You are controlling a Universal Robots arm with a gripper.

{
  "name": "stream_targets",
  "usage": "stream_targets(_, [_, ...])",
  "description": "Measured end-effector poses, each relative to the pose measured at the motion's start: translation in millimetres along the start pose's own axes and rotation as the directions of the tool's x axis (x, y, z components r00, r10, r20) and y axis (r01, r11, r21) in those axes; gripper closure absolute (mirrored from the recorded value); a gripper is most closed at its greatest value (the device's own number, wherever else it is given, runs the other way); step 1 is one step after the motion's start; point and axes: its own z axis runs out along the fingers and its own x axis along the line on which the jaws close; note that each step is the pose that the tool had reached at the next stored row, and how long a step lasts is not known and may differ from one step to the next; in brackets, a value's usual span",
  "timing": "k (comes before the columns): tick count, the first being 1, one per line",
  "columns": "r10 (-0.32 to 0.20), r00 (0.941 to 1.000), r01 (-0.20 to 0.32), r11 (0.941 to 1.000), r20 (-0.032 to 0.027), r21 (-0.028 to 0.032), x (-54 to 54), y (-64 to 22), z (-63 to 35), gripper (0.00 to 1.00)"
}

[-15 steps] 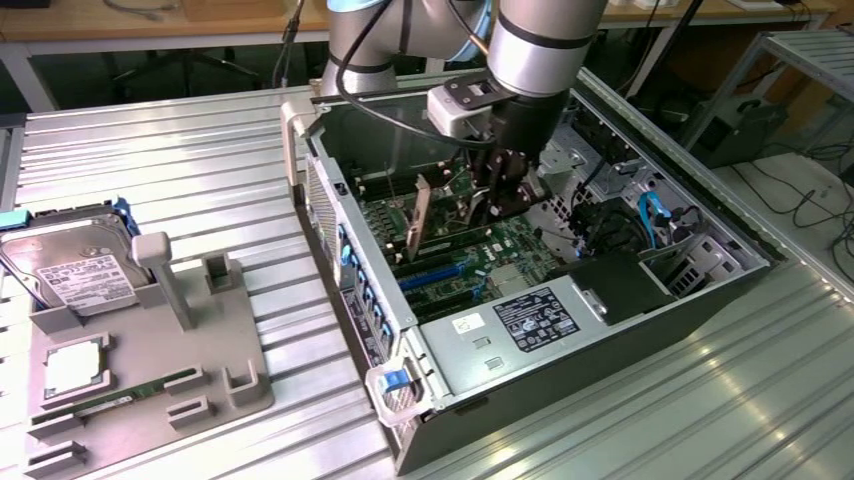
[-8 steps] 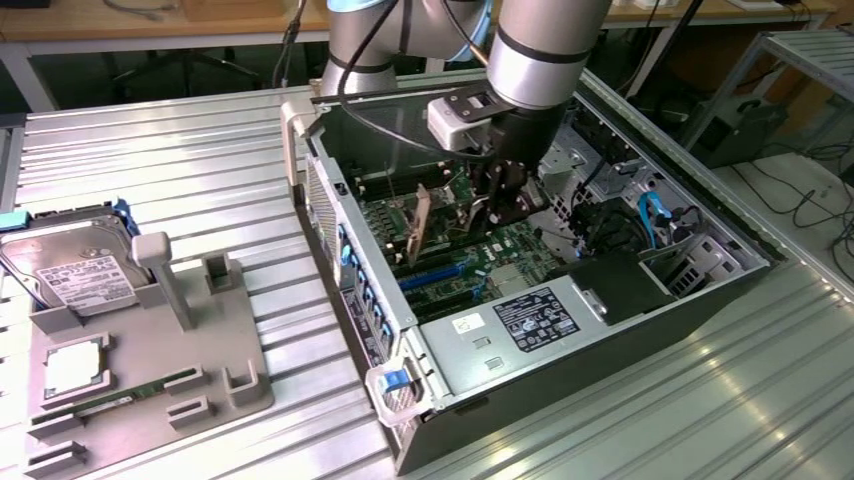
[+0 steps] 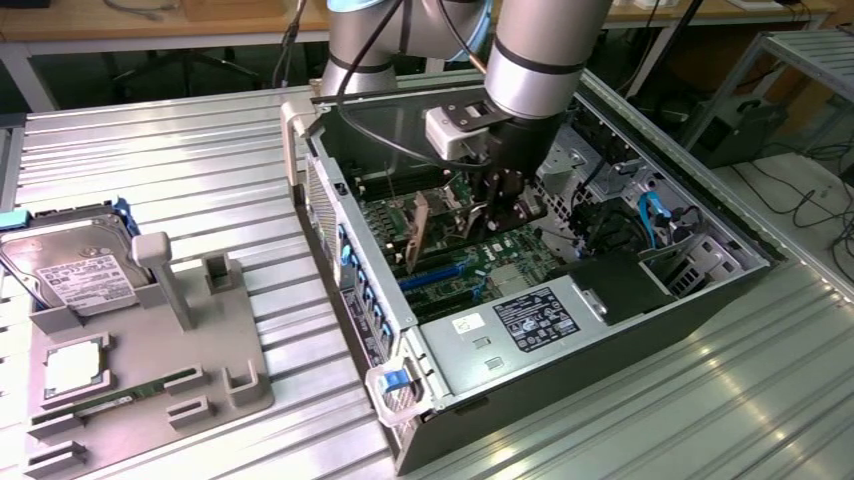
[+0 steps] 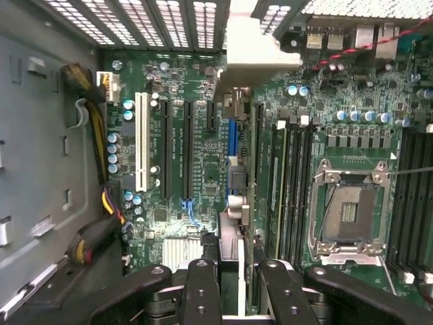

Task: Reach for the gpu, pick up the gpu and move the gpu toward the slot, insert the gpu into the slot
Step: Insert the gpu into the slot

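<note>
Gripper inside open computer case, fingers closed edge-on around the gpu, card upright over green motherboard, blue slot mostly hidden beneath it, silver bracket blurred and partly cut off.

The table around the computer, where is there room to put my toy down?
Bare ribbed table lies behind the grey holder and hard drive, and before the computer case. Inside the case, the gripper holding the gpu crowds it.

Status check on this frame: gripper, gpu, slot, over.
Gripper shut on gpu, inside the open case. Card edge-down above blue slot, seating not confirmed. No obstruction visible.
</note>
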Motion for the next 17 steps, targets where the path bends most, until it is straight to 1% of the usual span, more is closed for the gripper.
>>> stream_targets(2, [0.018,0.9998,-0.018,0.9998,-0.0011,0.0003,0.0,0.6,3.0,0.73])
stream_targets(5, [0.019,0.9998,-0.019,0.9998,-0.0022,0.0002,0.0,2.7,4.3,0.73])
stream_targets(6, [0.019,0.9998,-0.019,0.9998,-0.0023,0.0003,0.0,6.3,4.6,0.73])
stream_targets(9, [0.02,0.9998,-0.02,0.9998,-0.0023,0.0004,-0.6,13.1,6.4,0.73])
stream_targets(11, [0.025,0.9997,-0.025,0.9997,-0.0021,0.0005,-0.9,14.4,9.8,0.73])
stream_targets(14, [0.025,0.9997,-0.025,0.9997,-0.0022,0.0004,-0.9,22.8,14.7,0.73])
stream_targets(15, [0.025,0.9997,-0.025,0.9997,-0.0021,-0.0002,-0.9,23.6,15.2,0.73])
stream_targets(17, [0.025,0.9997,-0.025,0.9997,-0.0023,-0.0036,-0.9,24.3,15.9,0.73])
